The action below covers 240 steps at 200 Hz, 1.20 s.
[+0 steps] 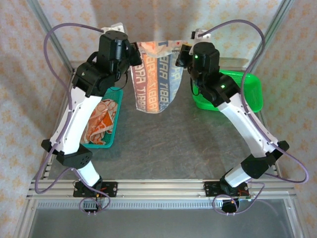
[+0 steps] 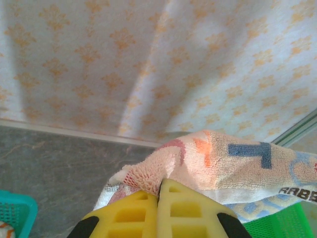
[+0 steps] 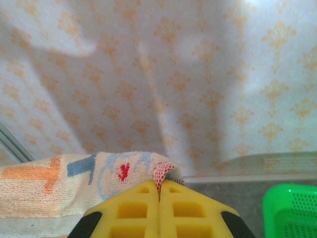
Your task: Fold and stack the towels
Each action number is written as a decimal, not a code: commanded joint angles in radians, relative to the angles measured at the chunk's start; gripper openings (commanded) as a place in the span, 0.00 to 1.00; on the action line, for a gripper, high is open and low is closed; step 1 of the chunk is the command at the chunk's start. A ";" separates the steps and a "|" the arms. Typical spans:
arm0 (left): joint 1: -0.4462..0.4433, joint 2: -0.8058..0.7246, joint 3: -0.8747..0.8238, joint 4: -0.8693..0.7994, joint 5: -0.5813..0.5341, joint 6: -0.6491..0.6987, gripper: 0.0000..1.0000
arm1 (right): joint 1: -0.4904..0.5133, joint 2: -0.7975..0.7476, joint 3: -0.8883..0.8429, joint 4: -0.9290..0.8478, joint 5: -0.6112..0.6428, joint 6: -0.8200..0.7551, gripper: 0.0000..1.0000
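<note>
Pale lettering runs down the coloured stripes of the towel (image 1: pixel 154 79), which hangs in the air over the rear middle of the counter (image 1: pixel 173 144), stretched by its upper edge between the two arms. Its lower part sags to a rounded point and seems to hang clear of the counter. The left tool (image 2: pixel 159 184) is pressed together on one top corner, with looped pile bunched just above its yellow tips. The right tool (image 3: pixel 159 186) pinches the other top corner, a small red-and-white tag of fabric poking out between its tips.

The towel looks light, soft and limp. It will likely drape and crease wherever it is let down, and it has no stiffness to hold a fold by itself. The corners are the sensible holds, since a pinch there keeps an edge taut. A shallow bite on the fluffy pile could slip.

More orange towels (image 1: pixel 101 121) lie crumpled in the teal basket (image 1: pixel 99 146) at the left. The green basket (image 1: pixel 247 91) sits at the right, behind the right arm.
</note>
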<state>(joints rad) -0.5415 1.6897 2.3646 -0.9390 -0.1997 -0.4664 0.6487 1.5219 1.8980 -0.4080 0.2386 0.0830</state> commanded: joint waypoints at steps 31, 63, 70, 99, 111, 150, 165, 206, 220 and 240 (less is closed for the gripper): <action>-0.046 -0.131 -0.044 -0.041 0.017 -0.044 0.00 | 0.002 -0.133 -0.014 -0.063 -0.163 0.039 0.00; -0.151 -0.243 -0.156 -0.031 -0.093 -0.062 0.00 | 0.043 -0.228 -0.051 -0.135 -0.161 0.064 0.00; -0.168 -0.267 -0.182 -0.032 -0.105 -0.063 0.00 | 0.057 -0.253 -0.066 -0.144 -0.161 0.069 0.00; -0.229 -0.358 -0.272 -0.042 -0.134 -0.147 0.00 | 0.121 -0.333 -0.130 -0.168 -0.136 0.078 0.00; -0.254 -0.381 -0.296 -0.047 -0.154 -0.164 0.00 | 0.124 -0.374 -0.144 -0.193 -0.142 0.104 0.00; -0.265 -0.397 -0.377 -0.034 -0.173 -0.197 0.00 | 0.124 -0.379 -0.201 -0.255 -0.088 0.188 0.00; -0.250 -0.362 -0.383 -0.038 -0.199 -0.184 0.00 | 0.106 -0.351 -0.208 -0.270 -0.047 0.198 0.00; -0.066 -0.227 -0.430 0.024 -0.050 -0.127 0.00 | -0.052 -0.179 -0.218 -0.220 -0.224 0.232 0.00; 0.006 -0.165 -0.439 0.074 0.023 -0.103 0.00 | -0.097 -0.100 -0.212 -0.180 -0.256 0.224 0.00; 0.076 -0.055 -0.428 0.142 0.080 -0.051 0.00 | -0.175 0.032 -0.175 -0.132 -0.344 0.254 0.00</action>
<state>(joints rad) -0.5358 1.5410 1.9362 -0.9020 -0.2081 -0.5957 0.5468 1.4403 1.6932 -0.6182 0.0029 0.3004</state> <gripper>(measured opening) 0.044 0.049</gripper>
